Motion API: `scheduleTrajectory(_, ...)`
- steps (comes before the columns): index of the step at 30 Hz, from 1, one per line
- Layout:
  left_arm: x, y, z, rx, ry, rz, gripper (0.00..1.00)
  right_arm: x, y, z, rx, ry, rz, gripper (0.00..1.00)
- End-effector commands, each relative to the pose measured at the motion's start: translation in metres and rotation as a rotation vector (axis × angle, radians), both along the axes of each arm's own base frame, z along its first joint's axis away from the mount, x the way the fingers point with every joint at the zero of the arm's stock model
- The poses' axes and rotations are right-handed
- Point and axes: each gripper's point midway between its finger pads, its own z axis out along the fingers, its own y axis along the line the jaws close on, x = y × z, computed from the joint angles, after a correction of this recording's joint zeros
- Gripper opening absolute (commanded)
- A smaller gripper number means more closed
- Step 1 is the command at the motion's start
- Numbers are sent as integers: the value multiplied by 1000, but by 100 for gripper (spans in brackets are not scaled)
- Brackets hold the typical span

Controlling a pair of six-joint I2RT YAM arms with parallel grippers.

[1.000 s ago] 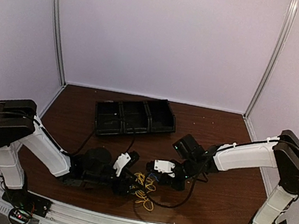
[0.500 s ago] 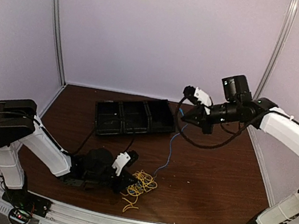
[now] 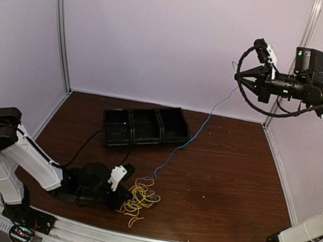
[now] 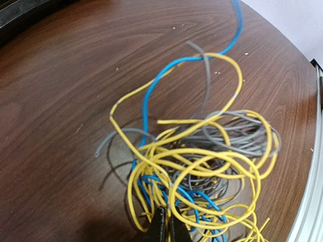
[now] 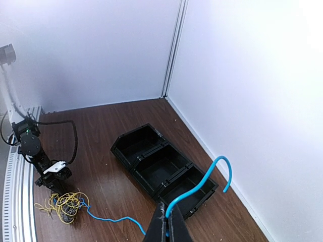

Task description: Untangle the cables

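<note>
The cables lie as one tangled bundle of yellow, grey and blue strands near the table's front edge. My left gripper sits low at the bundle's left side, its jaws shut on yellow strands at the edge of the tangle. The blue cable runs out of the bundle and rises diagonally to my right gripper, held high at the back right. That gripper is shut on the blue cable, whose free end curls beyond the fingers.
A black three-compartment tray lies at the back middle of the table, its compartments empty in the right wrist view. A metal rail runs along the near edge. Pale walls close in the back and sides.
My right gripper has risen from the bundle up to the back right, drawing the blue cable out into a long line. My left gripper has shut on the bundle and slid slightly left.
</note>
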Motion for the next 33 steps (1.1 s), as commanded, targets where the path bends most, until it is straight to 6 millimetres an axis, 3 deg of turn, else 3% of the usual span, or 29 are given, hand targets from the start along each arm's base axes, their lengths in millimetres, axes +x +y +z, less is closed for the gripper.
scheduleTrajectory(1, -10, 43, -30, 112, 84, 88, 0, -7, -10, 47, 102, -39, -10, 0)
scheduleTrajectory(5, -17, 62, -35, 104, 118, 130, 0, -1, -35, 101, 147, -154, -75, 0)
scheduleTrajectory(10, -18, 73, -36, 99, 115, 161, 0, -4, -87, 179, 254, -310, -163, 0)
scheduleTrajectory(12, -18, 74, -36, 102, 113, 163, 0, -6, -106, 200, 292, -347, -185, 0)
scheduleTrajectory(15, -17, 74, -37, 106, 112, 164, 0, -8, -117, 210, 326, -356, -185, 0)
scheduleTrajectory(19, -15, 71, -33, 91, 103, 165, 0, 0, -115, 185, 316, -293, -160, 0)
scheduleTrajectory(21, -14, 66, -24, 69, 90, 157, 3, 12, -115, 155, 301, -226, -165, 0)
scheduleTrajectory(28, -3, 49, 28, -7, -4, 130, 36, 17, -114, 78, 238, -95, -169, 0)
scheduleTrajectory(33, 8, 49, 72, -31, -116, 143, 55, 5, -92, 20, 196, 6, -80, 0)
